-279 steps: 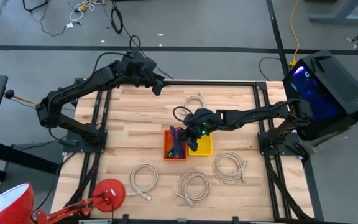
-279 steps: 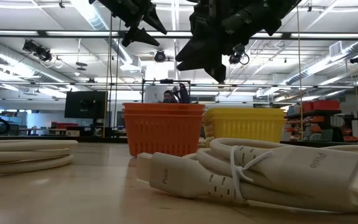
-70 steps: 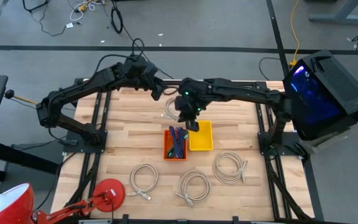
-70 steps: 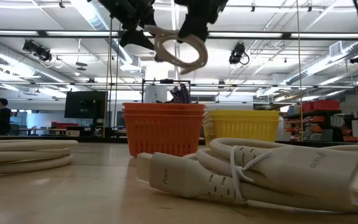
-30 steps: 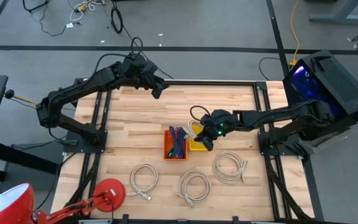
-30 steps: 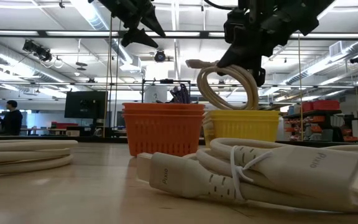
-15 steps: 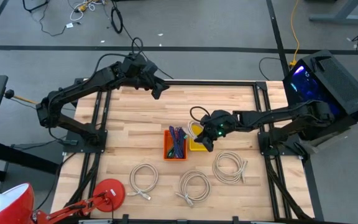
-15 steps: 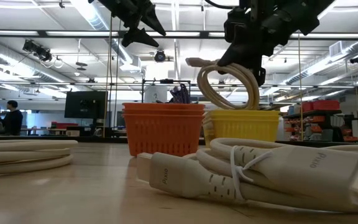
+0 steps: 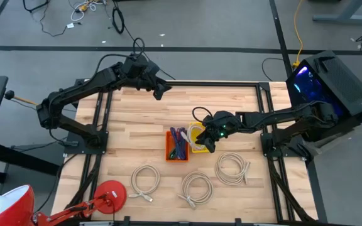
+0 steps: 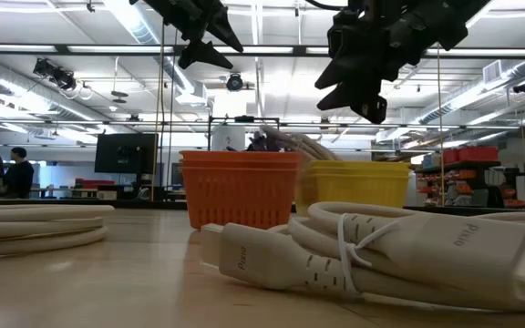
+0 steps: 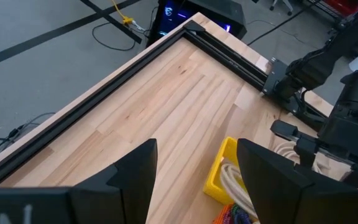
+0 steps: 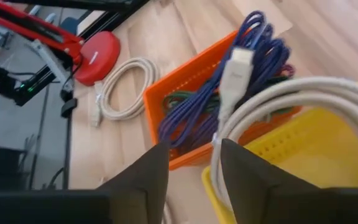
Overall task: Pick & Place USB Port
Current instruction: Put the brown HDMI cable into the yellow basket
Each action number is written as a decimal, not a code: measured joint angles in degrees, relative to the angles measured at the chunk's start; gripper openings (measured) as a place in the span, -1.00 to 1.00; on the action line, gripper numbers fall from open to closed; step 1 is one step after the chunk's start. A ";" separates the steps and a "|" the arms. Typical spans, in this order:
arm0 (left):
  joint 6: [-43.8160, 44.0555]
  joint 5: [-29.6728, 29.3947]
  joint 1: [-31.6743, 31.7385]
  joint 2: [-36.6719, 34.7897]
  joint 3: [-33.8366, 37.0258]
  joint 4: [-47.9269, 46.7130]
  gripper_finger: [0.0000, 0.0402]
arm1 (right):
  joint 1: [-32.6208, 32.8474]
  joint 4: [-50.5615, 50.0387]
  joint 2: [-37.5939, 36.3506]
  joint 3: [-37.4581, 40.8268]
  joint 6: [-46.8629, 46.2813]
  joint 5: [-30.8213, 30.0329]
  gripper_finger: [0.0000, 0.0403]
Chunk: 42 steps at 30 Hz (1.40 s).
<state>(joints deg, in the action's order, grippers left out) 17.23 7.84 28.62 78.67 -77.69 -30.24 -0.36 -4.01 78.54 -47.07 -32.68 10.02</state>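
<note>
Lying half in the yellow bin (image 9: 204, 147), white cable (image 12: 278, 118) draping over its rim. Hovering right above, right gripper (image 10: 358, 96) open, holding nothing. Waiting far back, left gripper (image 9: 158, 88) wide. Still lying out: 3 coils (image 9: 197, 187).

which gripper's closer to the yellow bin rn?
Right. The right gripper hangs directly over the yellow bin, fingers open above the white cable now lying in it. The left gripper is raised over the table's far left edge, well away.

"Pixio" on white cable plug (image 10: 244, 262)
</note>
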 joint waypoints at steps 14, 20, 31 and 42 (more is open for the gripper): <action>0.15 1.83 0.02 0.00 0.00 -0.04 0.13 | -5.49 -7.27 -0.95 -0.02 4.79 5.08 -0.43; -0.33 2.78 -1.16 0.00 0.00 -0.68 0.13 | -6.69 -25.63 -5.56 -0.02 9.47 4.75 -0.39; -1.33 2.34 -3.60 0.09 0.00 -1.42 0.13 | 1.40 -42.65 -14.13 0.12 0.06 8.51 -0.14; -1.43 2.32 -6.68 0.14 0.00 -1.93 0.13 | 15.58 -25.45 -14.03 10.57 -19.59 7.76 -0.07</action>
<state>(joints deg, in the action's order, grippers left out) 15.80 10.16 21.94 78.82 -77.69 -32.17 15.22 -29.46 64.51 -36.50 -52.27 17.79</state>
